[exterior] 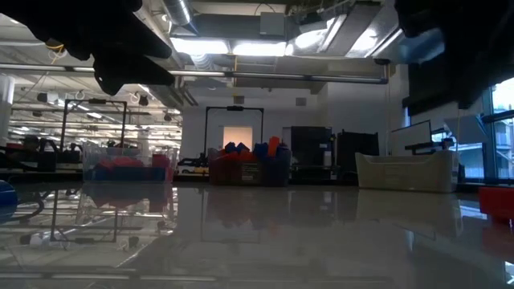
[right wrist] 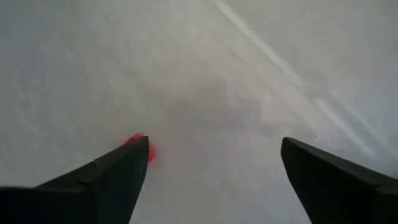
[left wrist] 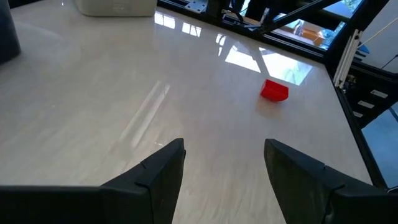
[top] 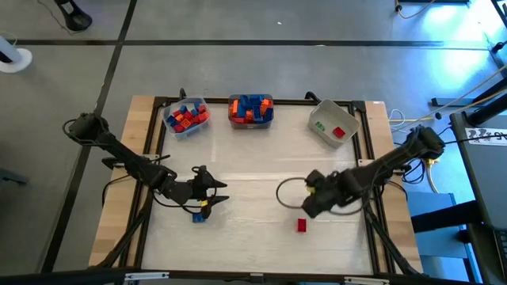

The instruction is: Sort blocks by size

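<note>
Our right gripper (top: 305, 207) hovers with fingers spread, just beside the red block (top: 301, 226) — a skewed descent could knock it away. Left gripper (top: 218, 192) gapes empty — blue block (top: 199, 217) beneath it.

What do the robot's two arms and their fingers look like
Both arms are dark, nearly black, jointed segments with black cables looping beside them. The left gripper carries a small yellow mark near the base of its fingers. Seen from the wrist cameras, the left fingers and right fingers are matte black wedges with angular, tapered tips.

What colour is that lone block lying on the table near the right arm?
Red; clearest in the left wrist view.
</note>
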Motion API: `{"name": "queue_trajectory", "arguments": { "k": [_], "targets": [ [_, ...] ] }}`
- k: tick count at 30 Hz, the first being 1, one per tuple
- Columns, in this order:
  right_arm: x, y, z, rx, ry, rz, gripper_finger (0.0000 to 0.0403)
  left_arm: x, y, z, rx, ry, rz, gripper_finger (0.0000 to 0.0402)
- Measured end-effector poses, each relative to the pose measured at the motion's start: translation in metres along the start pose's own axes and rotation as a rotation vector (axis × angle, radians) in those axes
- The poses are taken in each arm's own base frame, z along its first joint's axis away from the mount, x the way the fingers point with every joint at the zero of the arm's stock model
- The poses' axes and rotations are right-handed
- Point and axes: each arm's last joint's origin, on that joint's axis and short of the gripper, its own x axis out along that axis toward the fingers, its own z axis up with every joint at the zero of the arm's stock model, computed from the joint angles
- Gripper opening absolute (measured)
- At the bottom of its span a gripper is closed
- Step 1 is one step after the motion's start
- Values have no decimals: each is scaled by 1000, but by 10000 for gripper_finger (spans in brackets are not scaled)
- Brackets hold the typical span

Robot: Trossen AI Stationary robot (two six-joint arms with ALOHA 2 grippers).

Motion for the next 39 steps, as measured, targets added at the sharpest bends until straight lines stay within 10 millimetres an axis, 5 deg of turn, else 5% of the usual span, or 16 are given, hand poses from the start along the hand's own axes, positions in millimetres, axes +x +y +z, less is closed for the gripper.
{"name": "queue_trajectory", "arguments": {
  "k": [13,30,34,39],
  "targets": [
    [61,54,-28,190,221,64,363,0,-1,2,36,-19,-9,210],
    [103,71,-34,234,266,50,360,0,-1,2,67,-20,-10,210],
    [110,71,-35,224,275,23,328,0,-1,2,71,-16,-8,210],
    [110,69,-36,218,273,4,242,0,-1,2,72,-16,-7,210]
  ]
}}
